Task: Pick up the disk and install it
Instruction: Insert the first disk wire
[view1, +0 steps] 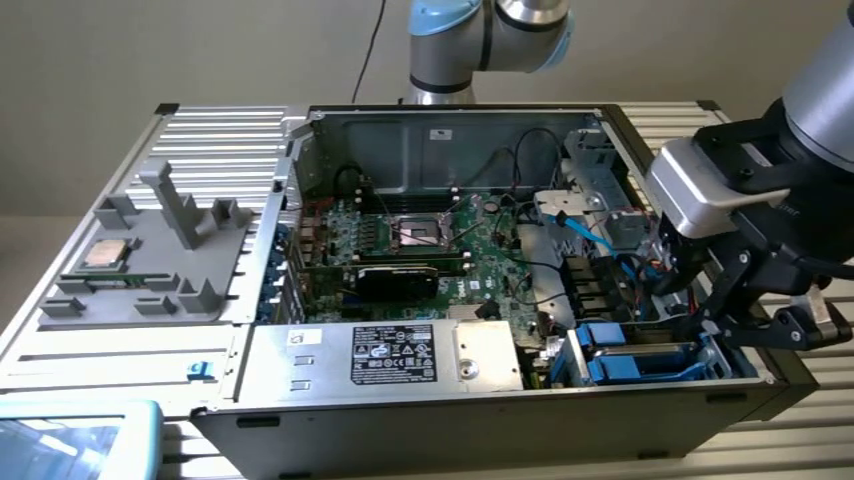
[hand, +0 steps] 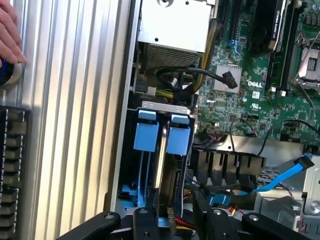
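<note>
The flat silver-grey hard disk in its bright blue plastic frame (hand: 176, 142) (view1: 638, 362) is standing on edge in the drive bay at one corner of the open black computer case (view1: 467, 432). Two blue tabs are showing side by side at the bay's mouth; whether both are belonging to the one disk I cannot tell. The black robot gripper (view1: 737, 325) (hand: 177, 220) is hanging right over the end of that bay, in line with the disk's edge. Whether the claw is clamped on the blue frame or standing free of it I cannot tell.

By my judgement the picking-up is looking done and the installing is in hand, the disk standing in its slot or nearly so.

Near the bay a light blue flat data cable (hand: 285, 174) is trailing across, with the green motherboard (hand: 240, 75) and the large silver box with a black label (view1: 300, 350) lying beyond. A person's hand (hand: 9, 35) is resting on the ribbed aluminium table (hand: 75, 100), well apart from the gripper.

Any further move here is calling for a straight path along the bay's walls, with the gripper keeping clear of that loose cable.
</note>
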